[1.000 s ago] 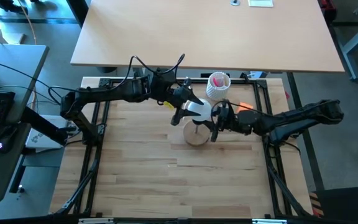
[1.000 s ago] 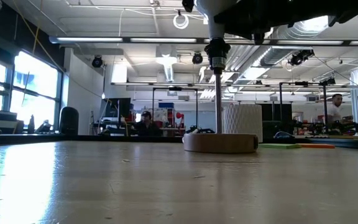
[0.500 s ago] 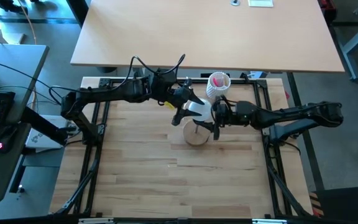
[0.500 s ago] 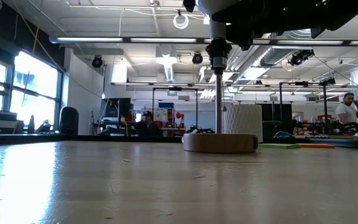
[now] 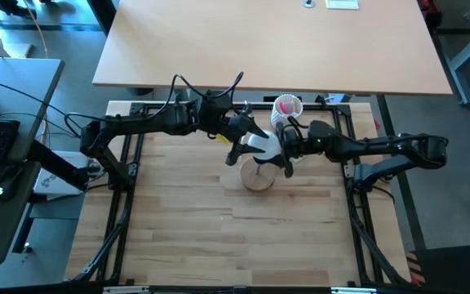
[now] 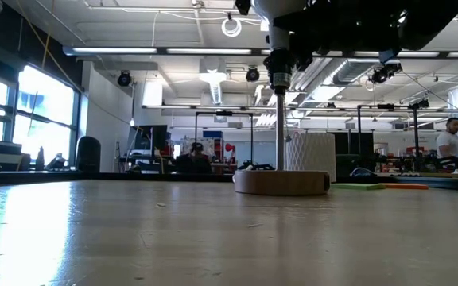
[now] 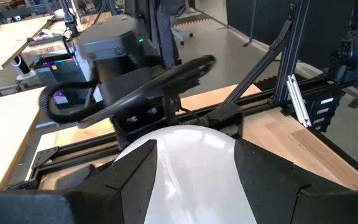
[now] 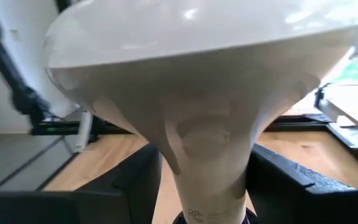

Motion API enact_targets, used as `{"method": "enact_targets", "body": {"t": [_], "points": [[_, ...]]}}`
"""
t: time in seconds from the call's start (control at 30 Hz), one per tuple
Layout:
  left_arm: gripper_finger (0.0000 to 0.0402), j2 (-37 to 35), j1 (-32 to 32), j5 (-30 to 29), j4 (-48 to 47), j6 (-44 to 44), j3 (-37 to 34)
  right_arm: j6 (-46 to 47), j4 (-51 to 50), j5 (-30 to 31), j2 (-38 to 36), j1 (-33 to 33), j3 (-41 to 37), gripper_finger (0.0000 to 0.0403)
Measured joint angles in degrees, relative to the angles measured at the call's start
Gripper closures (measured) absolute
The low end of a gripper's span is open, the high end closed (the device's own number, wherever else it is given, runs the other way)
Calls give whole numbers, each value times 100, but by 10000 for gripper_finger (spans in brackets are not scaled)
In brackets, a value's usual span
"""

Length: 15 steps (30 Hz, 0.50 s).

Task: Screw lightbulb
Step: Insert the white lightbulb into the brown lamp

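The white lightbulb [image 5: 261,144] stands upright on the black socket [image 6: 279,73], which tops a thin post on the round wooden disc stand [image 6: 281,182]. My left gripper [image 5: 249,145] is part open around the bulb's globe [image 7: 194,168]. My right gripper [image 5: 287,155] is open. Its fingers [image 8: 132,186] stand on either side of the bulb's narrow neck [image 8: 207,168], coming from the table's right. I cannot tell whether they touch the neck. My left gripper reaches over the bulb's round globe [image 7: 191,149] with its two fingers [image 7: 132,177], one on each side. The fingers come about level from the table's far left. The bulb stays upright with its base down on the socket.
A white perforated cup [image 5: 285,109] with pink contents stands just beyond the stand, close to my right arm. Flat green and orange things [image 6: 380,187] lie on the table to the right. Bare wood [image 5: 219,237] stretches toward the near edge. People show in the room behind.
My right gripper has turned, and its fingers still stand around the bulb's neck. The bulb and the stand have stayed in place.
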Motion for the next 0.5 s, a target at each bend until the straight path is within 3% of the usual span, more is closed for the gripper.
{"method": "enact_targets", "body": {"t": [0.2,0.5], "points": [[193,4,-4,20,25,-3,1,220,-115,-1469,377,-427,367,193],[193,4,0,-2,85,-42,1,-60,-635,-2973,1136,-710,1140,149]]}}
